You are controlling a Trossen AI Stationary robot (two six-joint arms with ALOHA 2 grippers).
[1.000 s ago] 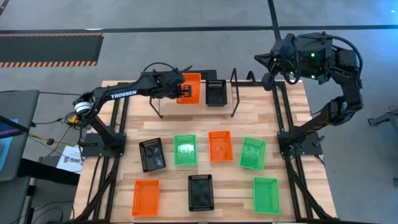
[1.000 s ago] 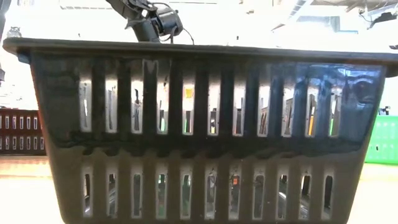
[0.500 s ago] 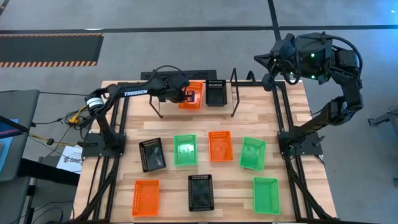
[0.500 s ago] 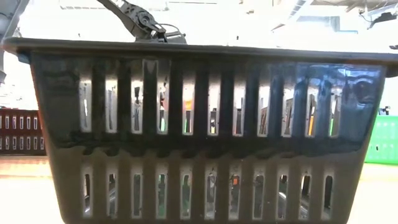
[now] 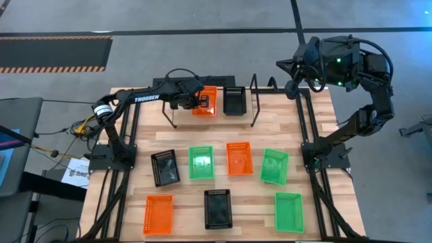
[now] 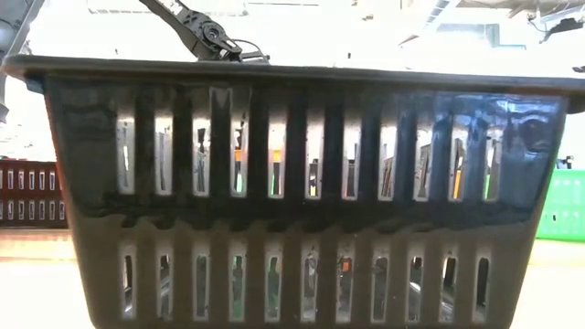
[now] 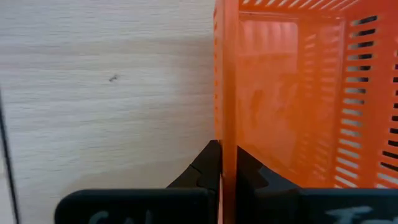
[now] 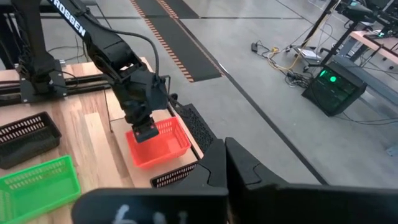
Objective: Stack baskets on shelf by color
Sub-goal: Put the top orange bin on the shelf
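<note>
Two baskets on shelf (image 5: 254, 100) | left end effector (image 5: 203, 103) clamped on orange basket (image 5: 206, 101) | right end effector (image 8: 224, 163) together

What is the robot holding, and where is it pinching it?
The left pincer is shut on the side wall of a red-orange basket at the shelf. The right pincer is shut and holds nothing, raised off the table's far right corner.

My left arm reaches out low and long across the far edge of the table, wrist bent down, and my left gripper (image 5: 204, 102) is clamped tight on a thin wall. My right arm is folded high off the far right corner, its right gripper (image 8: 224, 163) closed and holding nothing.
</note>
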